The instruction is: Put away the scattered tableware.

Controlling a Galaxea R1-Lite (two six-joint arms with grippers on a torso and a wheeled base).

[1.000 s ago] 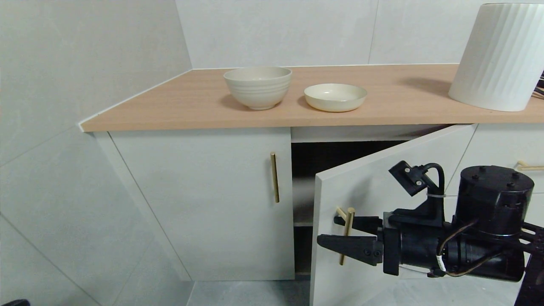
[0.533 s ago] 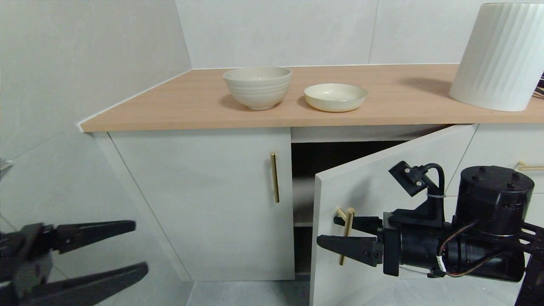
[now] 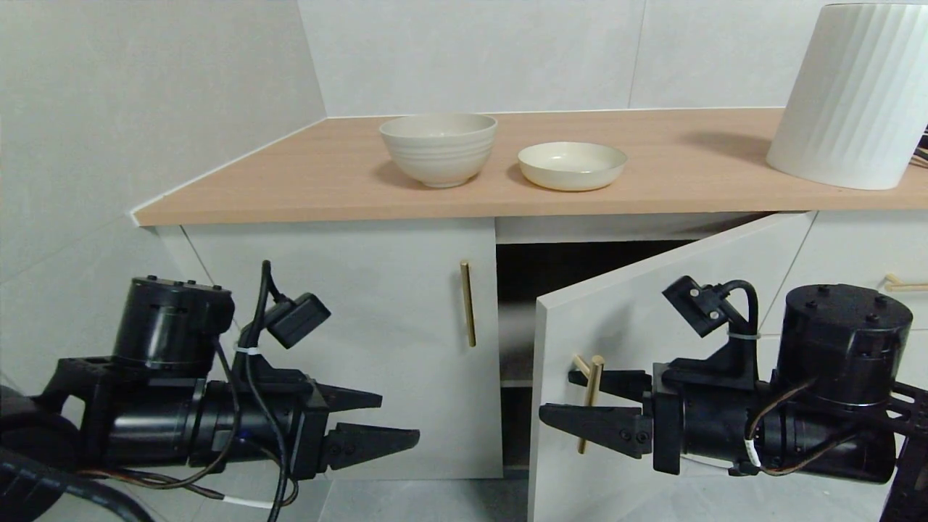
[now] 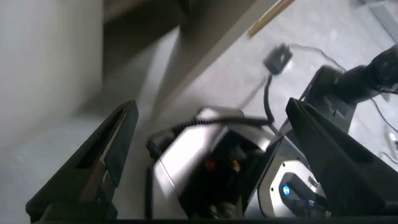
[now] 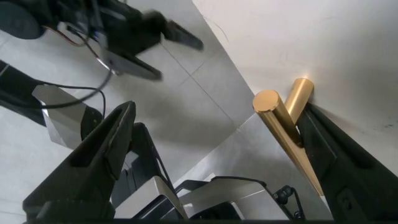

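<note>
Pale tiled walls enclosed a wooden worktop (image 3: 304, 190) set over white cabinets. On it the deep bowl (image 3: 438, 148) and the shallow dish (image 3: 572, 165) stood upright and apart, the dish at 3 o'clock of the bowl; a white ribbed vessel (image 3: 852, 94) stood well apart, farther toward 3 o'clock. Below, the right cabinet door (image 3: 652, 290) hung part-open beside the closed left door (image 3: 348, 341). The right gripper (image 3: 562, 395), fingers spread and pointing toward 9 o'clock, straddled the open door's upright brass handle (image 3: 589, 402) without visibly clamping it. The left gripper (image 3: 377, 419), fingers apart and holding nothing, hovered in front of the closed door, pointing toward 3 o'clock. Both pieces of tableware lay well above the grippers: the bowl at about 12 to 1 o'clock of the left gripper, the dish at 12 o'clock of the right. With the right arm occupied at the door, the free left arm appeared better placed to rise to the bowl.
</note>
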